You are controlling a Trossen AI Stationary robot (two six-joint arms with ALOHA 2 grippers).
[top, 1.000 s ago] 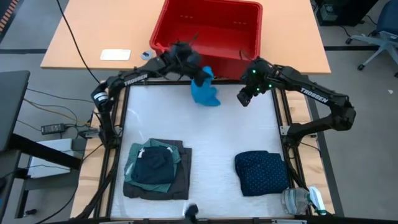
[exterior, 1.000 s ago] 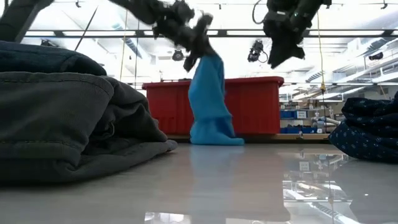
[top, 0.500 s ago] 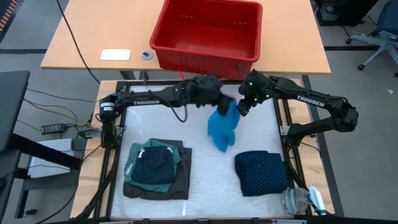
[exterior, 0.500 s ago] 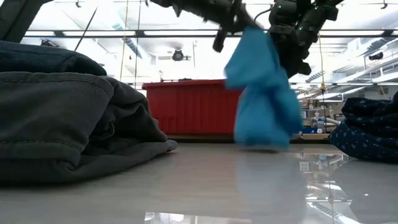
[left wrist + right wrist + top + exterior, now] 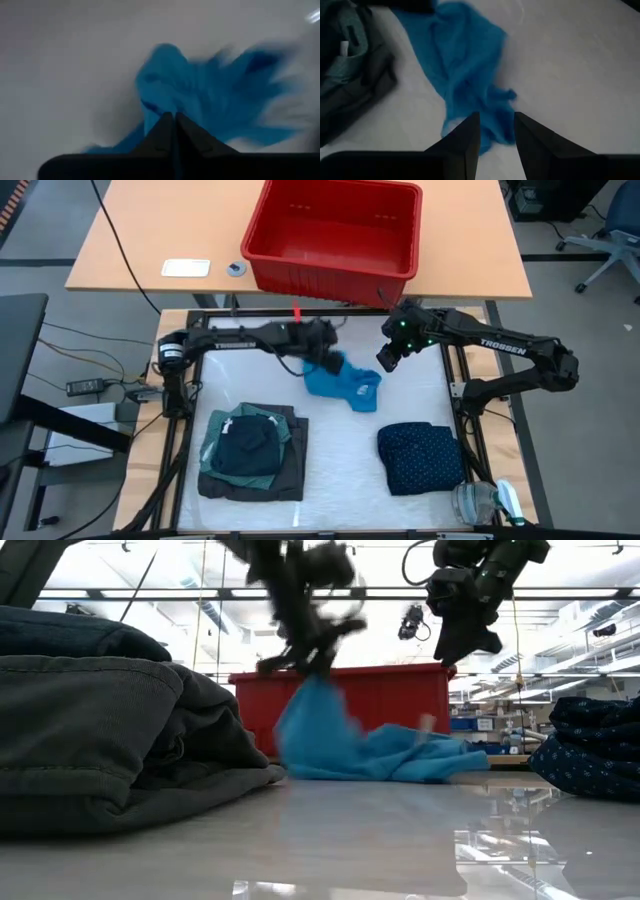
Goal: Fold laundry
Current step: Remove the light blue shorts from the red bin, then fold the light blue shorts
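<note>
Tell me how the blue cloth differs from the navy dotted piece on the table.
The blue cloth is bright blue and plain; the navy dotted piece is dark with small dots. The blue cloth lies loose and crumpled, one end pinched in the left gripper; the navy piece sits folded in a neat block, with nothing touching it. The blue cloth lies nearer the red basket. Both are soft cloth on the white table.

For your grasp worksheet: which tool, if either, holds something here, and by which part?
The left tool is shut on the bright blue cloth garment, pinching its bunched end nearest the red basket. The right tool holds nothing.
</note>
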